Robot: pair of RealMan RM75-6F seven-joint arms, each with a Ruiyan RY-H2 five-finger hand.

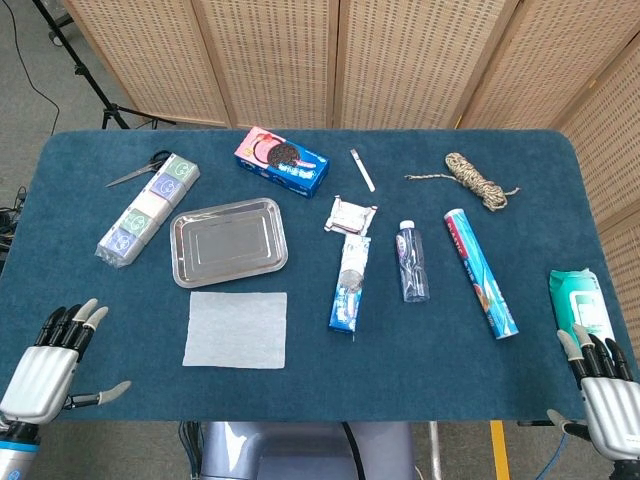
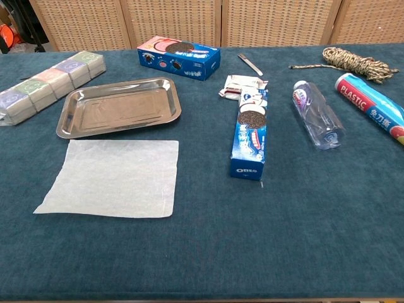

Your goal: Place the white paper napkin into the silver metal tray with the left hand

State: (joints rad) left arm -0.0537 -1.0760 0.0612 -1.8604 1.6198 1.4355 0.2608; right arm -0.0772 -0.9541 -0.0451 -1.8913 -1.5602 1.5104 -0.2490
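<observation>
The silver metal tray sits empty on the blue cloth, and the white paper napkin lies flat just in front of it, apart from its near rim. The napkin is judged thin, light and limp, so it offers no raised edge; a pinch at a corner or near edge suits it best, as it may slide or crumple. The left hand hovers off the table's near-left corner, fingers spread, holding nothing.

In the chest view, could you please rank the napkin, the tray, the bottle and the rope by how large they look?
1. Napkin, nearest the camera
2. Tray, a little smaller
3. Bottle
4. Rope, farthest back
</observation>
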